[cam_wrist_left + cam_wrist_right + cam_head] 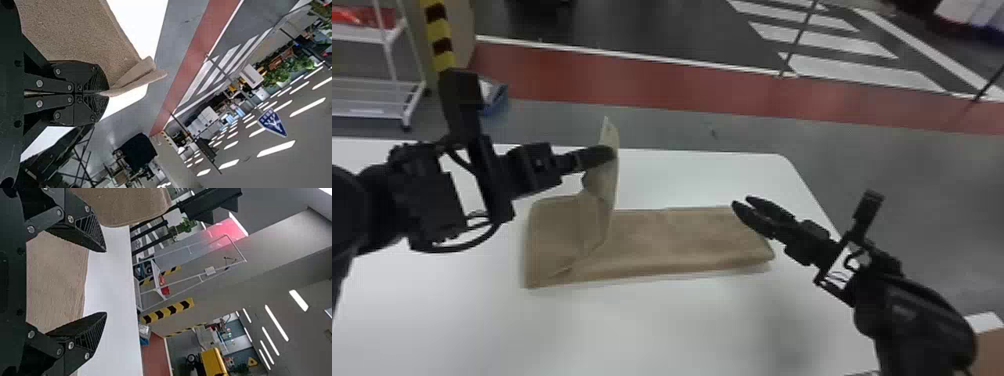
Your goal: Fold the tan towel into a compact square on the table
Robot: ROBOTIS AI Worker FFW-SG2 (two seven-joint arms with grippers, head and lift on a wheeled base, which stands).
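Note:
The tan towel (677, 240) lies as a long folded strip on the white table, its left part lifted into an upright flap. My left gripper (612, 154) is shut on that flap above the strip. In the left wrist view my left gripper (102, 94) pinches the edge of the towel (78, 31). Over the strip's right end, my right gripper (741, 202) stands with its fingers parted and nothing between them. The right wrist view has my right gripper (105, 282) open, with flat towel (55, 282) below it and the raised flap (121, 203) beyond.
The white table (652, 325) extends in front of the towel and behind it, with its right edge beneath the right arm. Past the table's far edge, a white rack (377, 95) and a striped post (438, 35) stand at the left.

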